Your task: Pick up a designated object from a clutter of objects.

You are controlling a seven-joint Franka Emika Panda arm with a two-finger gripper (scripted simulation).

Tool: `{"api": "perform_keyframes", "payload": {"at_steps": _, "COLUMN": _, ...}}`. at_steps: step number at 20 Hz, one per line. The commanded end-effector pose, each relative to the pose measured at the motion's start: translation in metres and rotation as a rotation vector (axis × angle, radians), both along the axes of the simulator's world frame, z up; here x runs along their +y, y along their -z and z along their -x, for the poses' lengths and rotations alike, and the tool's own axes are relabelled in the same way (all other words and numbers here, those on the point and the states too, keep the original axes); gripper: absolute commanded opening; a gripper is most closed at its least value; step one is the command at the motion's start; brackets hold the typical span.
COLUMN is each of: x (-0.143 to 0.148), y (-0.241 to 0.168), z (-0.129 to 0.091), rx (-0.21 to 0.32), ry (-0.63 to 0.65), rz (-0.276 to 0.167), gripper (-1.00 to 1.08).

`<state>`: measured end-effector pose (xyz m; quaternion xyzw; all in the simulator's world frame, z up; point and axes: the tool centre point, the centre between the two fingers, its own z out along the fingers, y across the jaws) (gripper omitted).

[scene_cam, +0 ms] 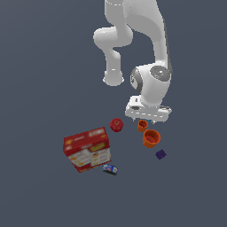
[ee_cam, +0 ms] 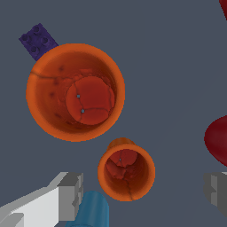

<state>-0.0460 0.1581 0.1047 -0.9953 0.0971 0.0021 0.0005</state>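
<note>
The smaller orange ribbed cup (scene_cam: 142, 126) stands upright directly under my gripper (scene_cam: 145, 119). In the wrist view this cup (ee_cam: 126, 172) lies between my two grey fingers (ee_cam: 71, 195), nearer one of them than the other. My gripper (ee_cam: 144, 191) is open and touches nothing. Close beside the small cup stands the larger orange cup (scene_cam: 151, 138) (ee_cam: 75, 92). A blue cup (ee_cam: 92, 210) sits against the small cup by one finger; in the exterior view my hand hides most of it.
A red round fruit (scene_cam: 116, 125) (ee_cam: 217, 139) lies at the exterior view's left of the cups. A tiny purple block (scene_cam: 160, 154) (ee_cam: 38, 41) sits past the large cup. The red-and-white box (scene_cam: 87, 149) and a small blue tin (scene_cam: 110, 169) lie farther off.
</note>
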Motion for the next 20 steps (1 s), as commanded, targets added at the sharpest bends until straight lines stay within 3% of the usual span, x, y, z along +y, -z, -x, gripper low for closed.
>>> {"api": "perform_keyframes", "payload": {"at_steps": 1, "x": 0.005, "y": 0.009, "z": 0.005, "rx": -0.003, "ry": 0.015, "rz": 0.001, "gripper": 1.0}}
{"api": "perform_keyframes", "payload": {"at_steps": 12, "x": 0.009, "y": 0.021, "z": 0.01, "rx": -0.003, "ry": 0.024, "rz": 0.002, "gripper": 1.0}}
{"api": "perform_keyframes", "payload": {"at_steps": 20, "x": 0.009, "y": 0.054, "z": 0.011, "rx": -0.004, "ry": 0.027, "rz": 0.002, "gripper": 1.0}}
